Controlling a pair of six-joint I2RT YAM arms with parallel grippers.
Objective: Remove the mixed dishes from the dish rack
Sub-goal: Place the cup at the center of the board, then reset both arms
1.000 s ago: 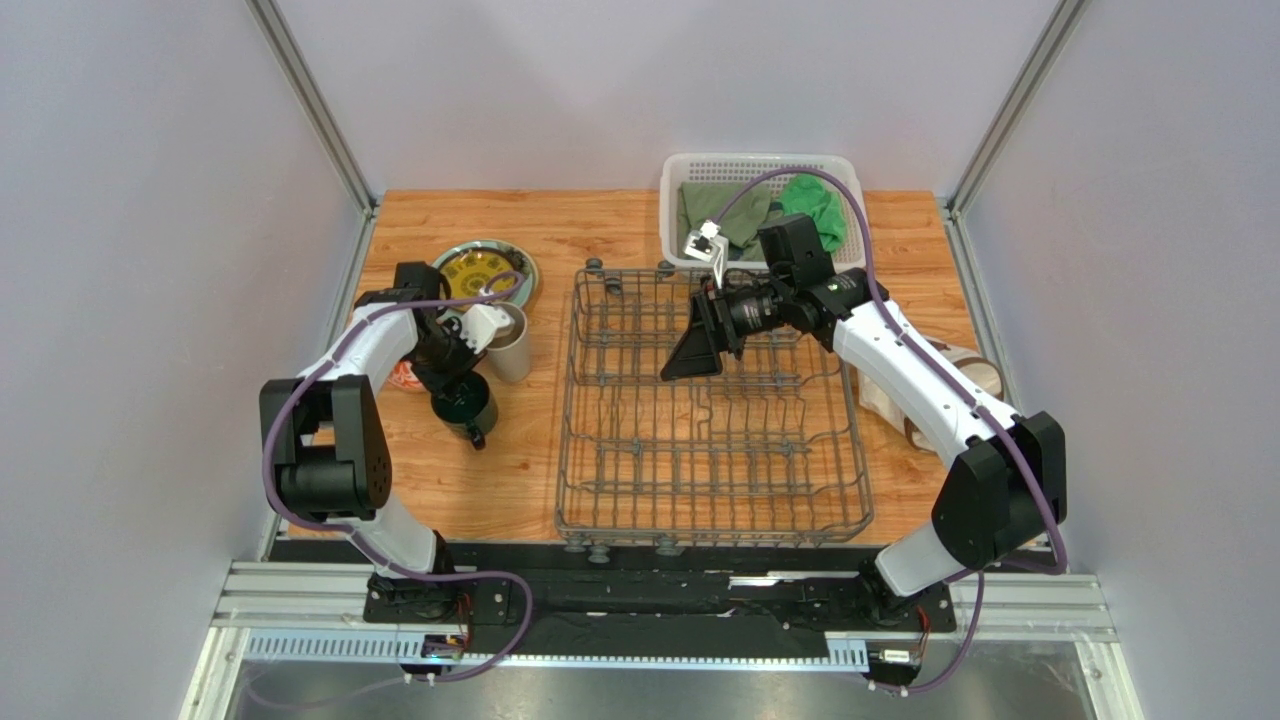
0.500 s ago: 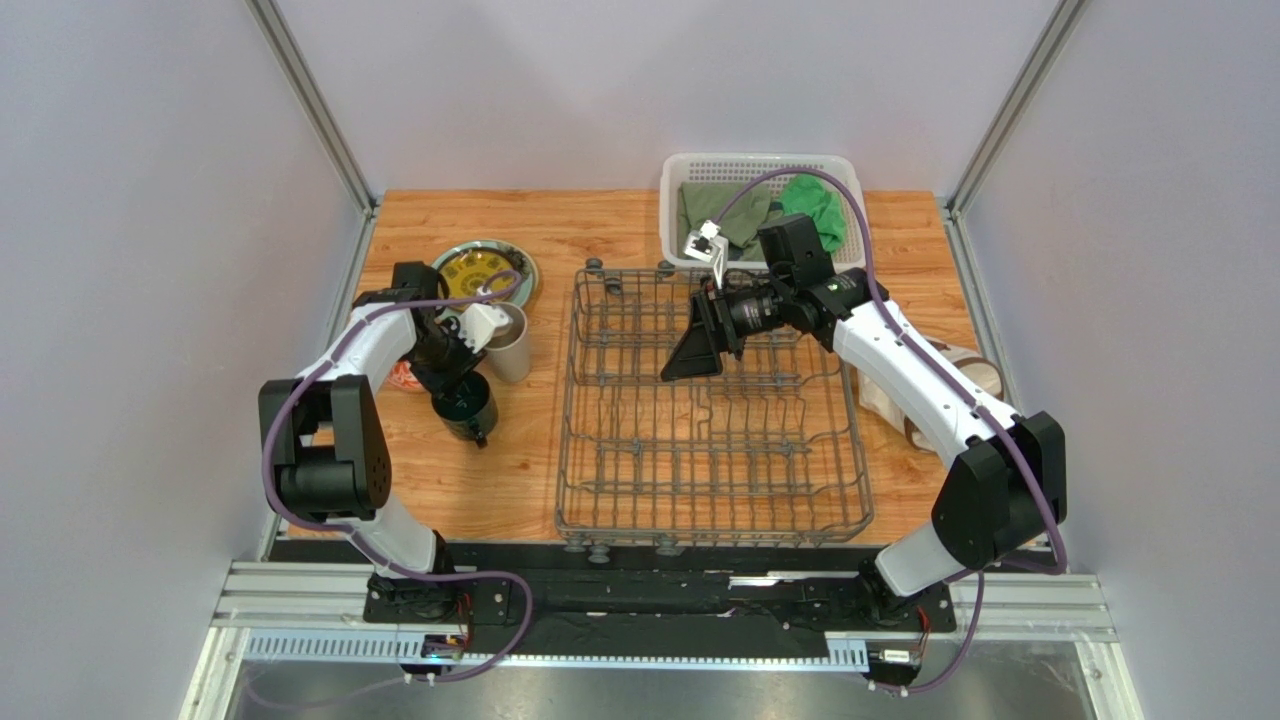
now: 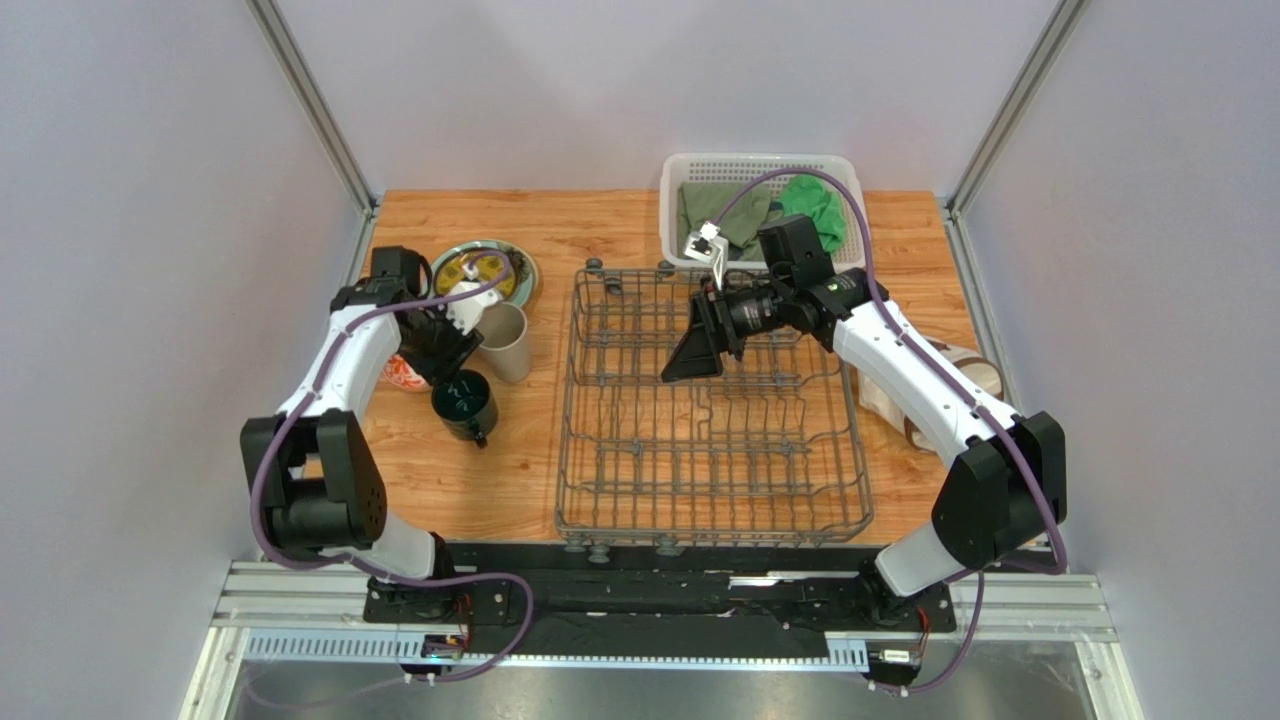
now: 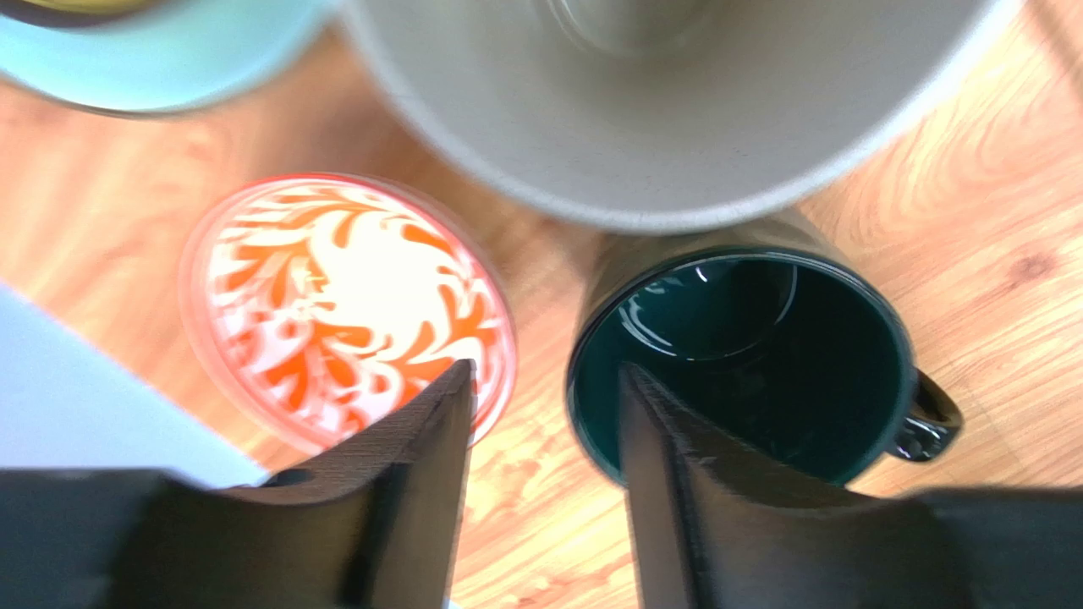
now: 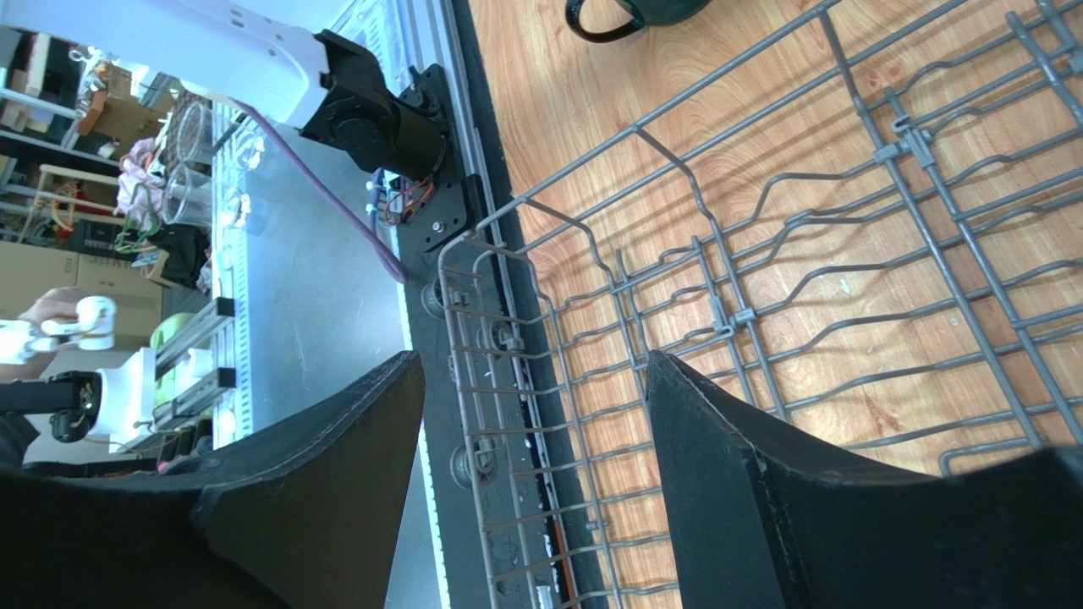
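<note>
At tabletop (image 3: pixel 601 225) centre, rack (image 3: pixel 714 435) sitting bare in top view; unloading looking nearly done. Left of rack, plate (image 3: pixel 484 275), cup (image 3: pixel 507 342), mug (image 3: pixel 463 405) and bowl (image 3: pixel 400 375) standing grouped on wood; other plates not made out. Right end effector (image 5: pixel 534 368) hovering over rack, fingers wide apart, empty. Left end effector (image 4: pixel 544 381) hanging over mug, fingers apart, straddling rim, not clamping. Left wrist view showing bowl's red pattern and mug upright, empty; top view giving bowl only as sliver beside arm.
</note>
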